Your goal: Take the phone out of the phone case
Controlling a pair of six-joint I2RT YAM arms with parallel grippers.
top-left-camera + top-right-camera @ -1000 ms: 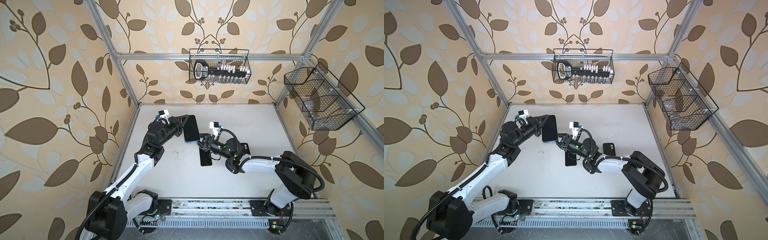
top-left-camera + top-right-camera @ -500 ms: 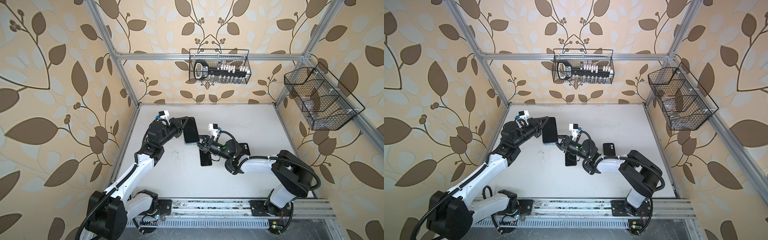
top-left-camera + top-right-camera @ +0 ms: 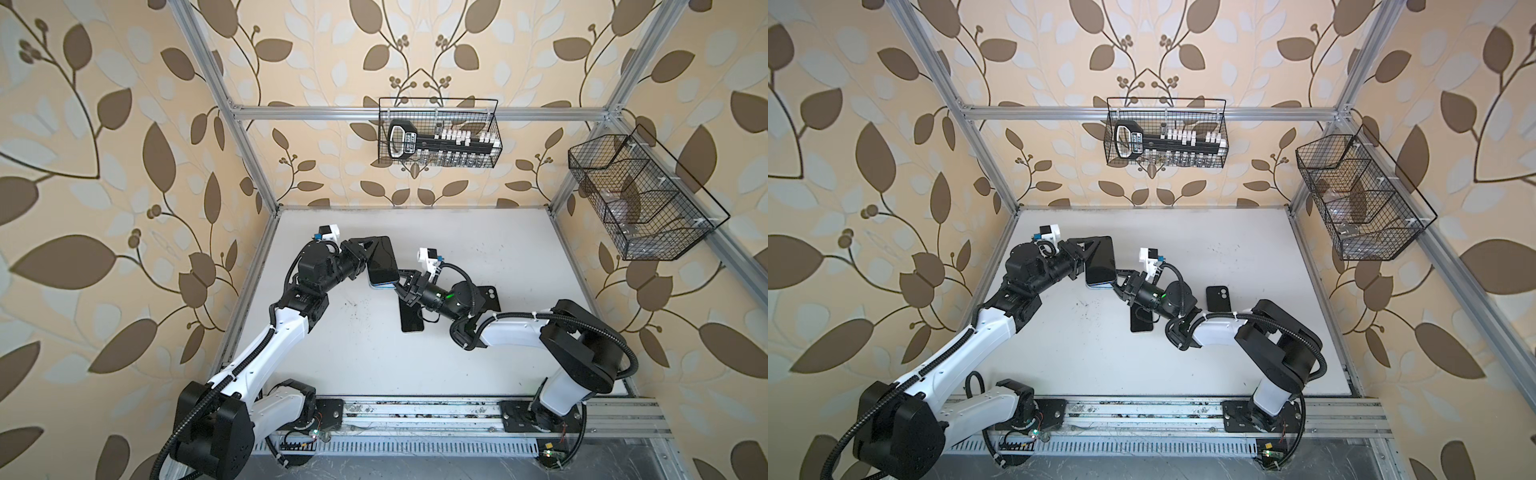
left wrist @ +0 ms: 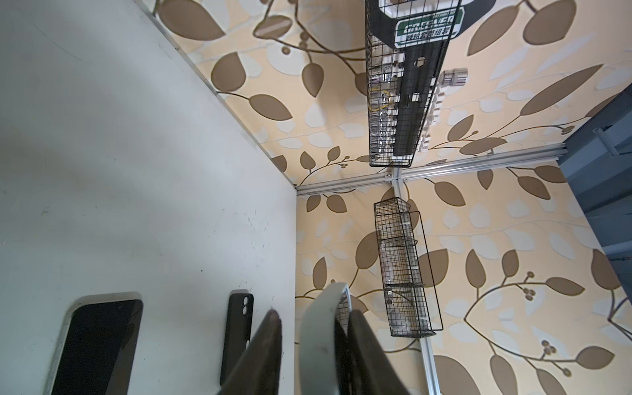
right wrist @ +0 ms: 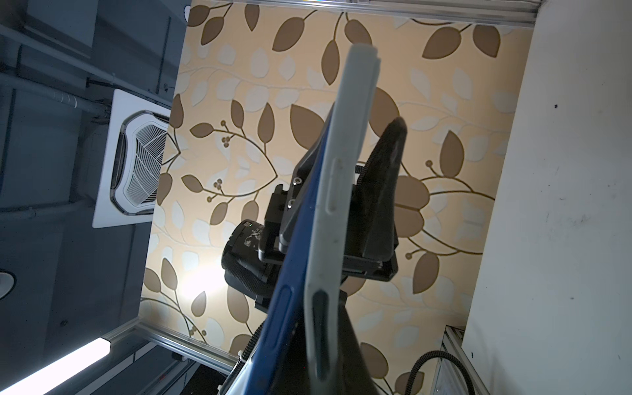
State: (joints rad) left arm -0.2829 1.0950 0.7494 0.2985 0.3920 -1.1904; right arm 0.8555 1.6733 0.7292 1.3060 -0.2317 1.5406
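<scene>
The right pincer (image 3: pixel 400 284) is pressed together on the lower corner of the phone case (image 5: pixel 343 154). It appears to nip only the pale lip, and the blue phone (image 5: pixel 290 273) stands parted from the case at that end. The left pincer (image 3: pixel 371 248) straddles the upper end with its jaws spread; one finger (image 5: pixel 390 154) stands clear of the case. Phone and case hang in the air between the two arms, above the table (image 3: pixel 498 241).

Handling: the phone is probably rigid, slick and breakable. Take it across its flat faces, near the freed end. The case looks soft, so peel it by the lip, corner by corner. With the left jaws slack, one thin hold seems to carry everything, and a drop is the chief risk. A second phone (image 3: pixel 411 322) and a black case (image 3: pixel 489 296) lie on the table below.
</scene>
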